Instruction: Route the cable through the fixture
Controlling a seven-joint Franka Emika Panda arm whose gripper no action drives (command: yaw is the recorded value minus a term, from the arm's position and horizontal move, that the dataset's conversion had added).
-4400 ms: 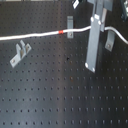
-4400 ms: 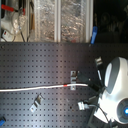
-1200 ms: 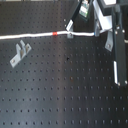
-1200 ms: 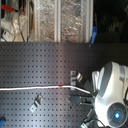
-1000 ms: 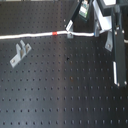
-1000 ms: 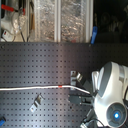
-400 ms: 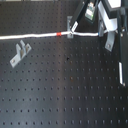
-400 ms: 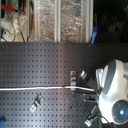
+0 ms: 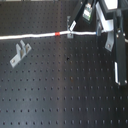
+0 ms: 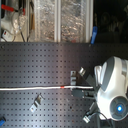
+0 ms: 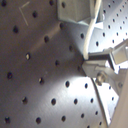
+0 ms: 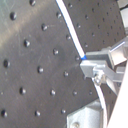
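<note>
The white cable (image 9: 35,36) lies stretched across the black perforated board, its red band (image 9: 59,33) just to the first exterior view's left of the small grey fixture (image 9: 70,25). The cable crosses the fixture at its foot; I cannot tell whether it sits inside the slot. My gripper (image 9: 98,32) is shut on the cable beyond the fixture. In the second exterior view the cable (image 10: 35,88) runs to the gripper (image 10: 93,88), passing the fixture (image 10: 76,76). The second wrist view shows the cable (image 12: 74,35) entering the closed fingertips (image 12: 92,64); the first wrist view shows the fixture (image 11: 75,12) close by.
A second grey bracket (image 9: 19,53) stands on the board toward the first exterior view's left, below the cable; it also shows in the second exterior view (image 10: 36,104). The robot's white body (image 10: 114,92) fills the second exterior view's right. Shelves with clutter (image 10: 45,20) stand behind the board.
Over the last second the cable has shifted slightly toward the first exterior view's left; the red band has slid away from the fixture and the cable now runs straighter.
</note>
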